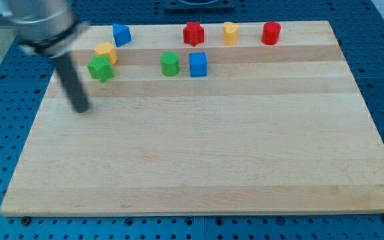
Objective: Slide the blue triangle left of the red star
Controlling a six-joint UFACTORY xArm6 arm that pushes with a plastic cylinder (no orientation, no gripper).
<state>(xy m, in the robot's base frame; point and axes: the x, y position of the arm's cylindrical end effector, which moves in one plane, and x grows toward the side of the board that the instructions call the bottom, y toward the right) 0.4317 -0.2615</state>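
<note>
The blue triangle (121,34) lies near the board's top edge at the view's upper left. The red star (193,33) lies further right along the same edge, roughly a hundred pixels from the triangle. My tip (81,109) rests on the board at the view's left, well below and left of the blue triangle and just below-left of the green star. It touches no block.
A yellow block (105,52) and a green star (101,68) sit together below the blue triangle. A green block (170,64) and a blue cube (198,65) sit below the red star. A yellow block (230,33) and a red cylinder (271,33) lie at the top right.
</note>
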